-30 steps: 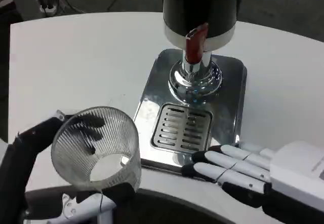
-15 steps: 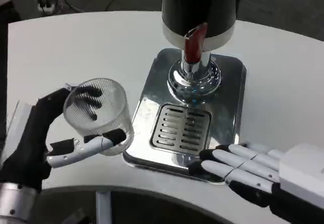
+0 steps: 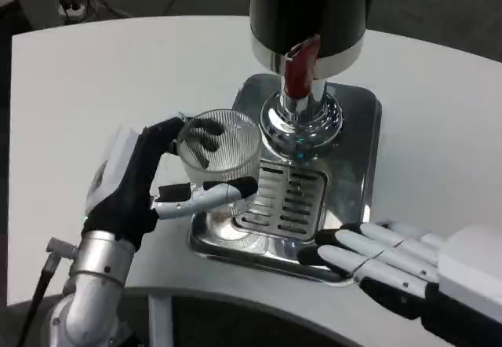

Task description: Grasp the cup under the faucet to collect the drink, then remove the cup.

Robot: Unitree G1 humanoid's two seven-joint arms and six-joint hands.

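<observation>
My left hand (image 3: 145,182) grips a clear ribbed cup (image 3: 220,151), thumb in front and fingers behind it. The cup hangs over the left edge of the steel drip tray (image 3: 357,166), just left of the slotted grate (image 3: 286,198). The faucet's red lever (image 3: 300,66) juts from the black dispenser (image 3: 308,9), up and right of the cup. My right hand (image 3: 376,261) lies open at the tray's near right corner, fingers stretched out to the left, holding nothing.
The dispenser's chrome base (image 3: 302,123) stands on the tray behind the grate. White table (image 3: 102,80) stretches wide to the left and behind. The near table edge runs just below the tray.
My left hand has carried the cup away from the near left, forward and to the right, up to the tray's left edge. The right hand has barely moved.
</observation>
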